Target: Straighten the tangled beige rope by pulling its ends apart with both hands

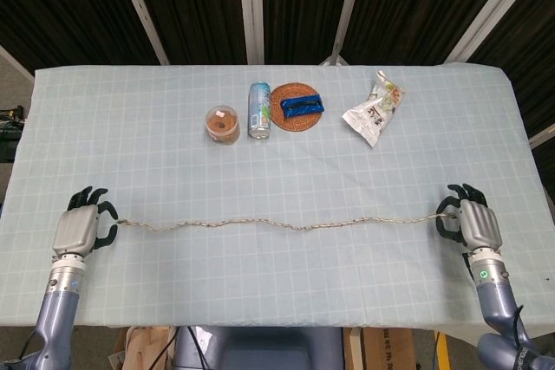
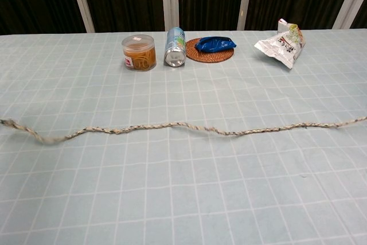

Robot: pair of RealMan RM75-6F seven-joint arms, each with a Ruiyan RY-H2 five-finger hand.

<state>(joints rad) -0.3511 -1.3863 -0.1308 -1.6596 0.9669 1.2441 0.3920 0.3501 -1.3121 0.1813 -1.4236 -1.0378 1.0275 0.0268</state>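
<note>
The beige rope [image 1: 277,225] lies slack in a shallow wave across the near part of the table [image 1: 173,145]; in the chest view the rope [image 2: 183,125] spans the whole width. My left hand [image 1: 82,227] pinches the rope's left end at its fingertips, and that end rises slightly off the cloth. At the far right, my right hand [image 1: 473,224] holds the other end with its remaining fingers spread. Neither hand shows in the chest view.
At the back stand a clear jar of rubber bands [image 1: 223,123], a can [image 1: 259,110], a woven coaster with a blue packet [image 1: 297,106] and a snack bag [image 1: 375,110]. The table's near edge [image 1: 277,320] runs just in front of both hands.
</note>
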